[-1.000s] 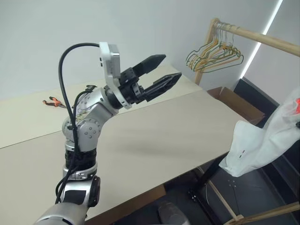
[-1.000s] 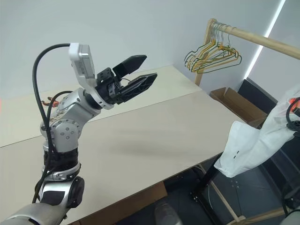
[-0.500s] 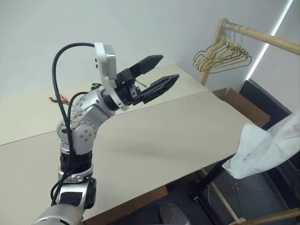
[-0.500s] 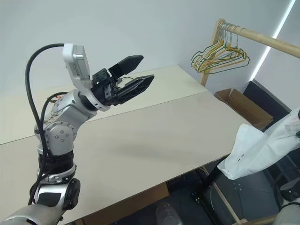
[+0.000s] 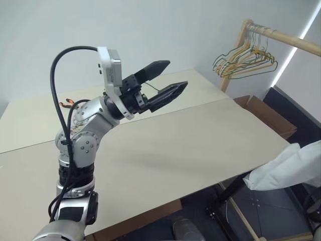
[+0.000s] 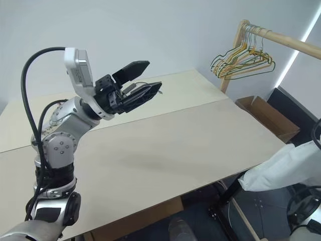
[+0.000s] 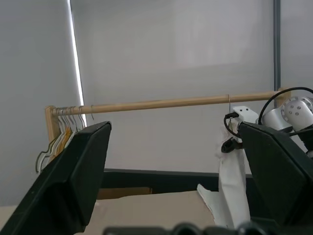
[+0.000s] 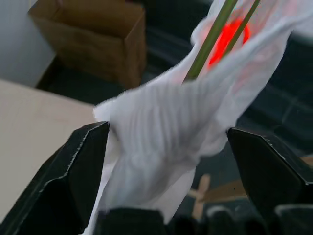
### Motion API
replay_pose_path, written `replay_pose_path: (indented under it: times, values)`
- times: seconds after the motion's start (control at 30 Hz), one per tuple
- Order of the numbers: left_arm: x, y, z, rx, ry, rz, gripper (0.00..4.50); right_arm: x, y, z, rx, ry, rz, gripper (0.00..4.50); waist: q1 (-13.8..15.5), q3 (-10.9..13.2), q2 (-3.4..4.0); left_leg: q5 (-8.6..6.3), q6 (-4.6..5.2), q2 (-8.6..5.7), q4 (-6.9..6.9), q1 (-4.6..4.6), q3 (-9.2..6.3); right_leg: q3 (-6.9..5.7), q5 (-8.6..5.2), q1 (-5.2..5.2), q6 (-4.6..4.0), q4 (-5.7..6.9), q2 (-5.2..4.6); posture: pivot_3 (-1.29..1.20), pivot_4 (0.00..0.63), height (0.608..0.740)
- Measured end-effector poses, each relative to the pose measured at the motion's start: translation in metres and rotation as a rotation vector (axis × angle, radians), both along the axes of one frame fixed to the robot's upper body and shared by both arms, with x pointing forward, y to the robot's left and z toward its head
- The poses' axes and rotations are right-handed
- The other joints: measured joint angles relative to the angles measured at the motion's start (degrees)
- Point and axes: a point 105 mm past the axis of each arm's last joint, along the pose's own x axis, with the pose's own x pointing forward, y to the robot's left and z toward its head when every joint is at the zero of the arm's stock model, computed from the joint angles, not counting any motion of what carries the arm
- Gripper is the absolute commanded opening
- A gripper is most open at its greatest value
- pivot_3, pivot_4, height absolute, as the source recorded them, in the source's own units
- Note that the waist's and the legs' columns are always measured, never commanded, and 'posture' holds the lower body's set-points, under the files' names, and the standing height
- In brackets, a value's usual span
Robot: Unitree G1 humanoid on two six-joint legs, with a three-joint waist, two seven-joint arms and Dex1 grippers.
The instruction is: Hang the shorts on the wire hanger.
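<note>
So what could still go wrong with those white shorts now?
1. The right arm's jaws stand open around the shorts, so only the thin hanger wire seems to carry them; they might slide off to the floor.
2. Cloth lies close between the jaws, so pulling back could snag it and drag the hanger along.

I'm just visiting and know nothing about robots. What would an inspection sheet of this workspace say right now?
Surface: beige table, mostly bare.
Job's things: white shorts off the table's right edge, on a thin wire; that wire's hook is over the wooden rail.
Clutter: orange-handled pliers at the table's far left.
Grippers: left gripper open, raised above the table, empty; right gripper open, fingers either side of the shorts.
Cables: black cable looping over the left arm.
Surroundings: bunched coloured hangers on the rail, cardboard box on the floor.
</note>
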Motion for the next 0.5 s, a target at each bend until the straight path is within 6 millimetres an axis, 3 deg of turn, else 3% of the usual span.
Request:
replay_pose_path:
  times: [0.13, 0.27, 0.4, 0.5]
  values:
    - [0.001, 0.002, 0.000, 0.009, 0.000, 0.010, 4.50, 0.000, -0.002, 0.014, -0.165, -0.069, -0.062, 4.49, 0.17, 0.01, 0.03, 0.00, 0.00, 0.00, 0.00, -0.01, -0.01, -0.01, 0.00, -0.02, 0.00, 0.00, 0.00, -0.30, 0.000, 0.740]
    - [0.002, 0.004, -0.001, 0.026, -0.002, 0.023, 4.50, -0.009, 0.004, 0.056, -0.528, -0.150, -0.154, 4.49, 0.25, 0.04, 0.10, 0.00, 0.00, -0.01, -0.05, -0.01, -0.01, 0.00, 0.00, -0.10, 0.01, 0.00, -0.01, -0.30, 0.000, 0.740]
    - [0.004, 0.006, -0.001, 0.040, -0.006, 0.042, 4.50, -0.003, 0.045, 0.108, -0.892, -0.326, -0.129, 4.49, -0.04, 0.08, 0.06, 0.00, -0.01, -0.01, -0.05, 0.01, 0.02, 0.06, 0.00, -0.07, 0.02, 0.01, 0.00, -0.26, 0.000, 0.740]
    - [0.008, 0.012, -0.002, 0.051, -0.034, 0.114, 4.50, 0.013, 0.086, 0.132, -1.029, -0.492, -0.006, 4.49, -0.13, 0.10, 0.03, 0.00, 0.00, -0.06, -0.04, 0.09, -0.07, 0.14, 0.06, -0.04, -0.03, 0.02, 0.07, -0.24, 0.000, 0.740]
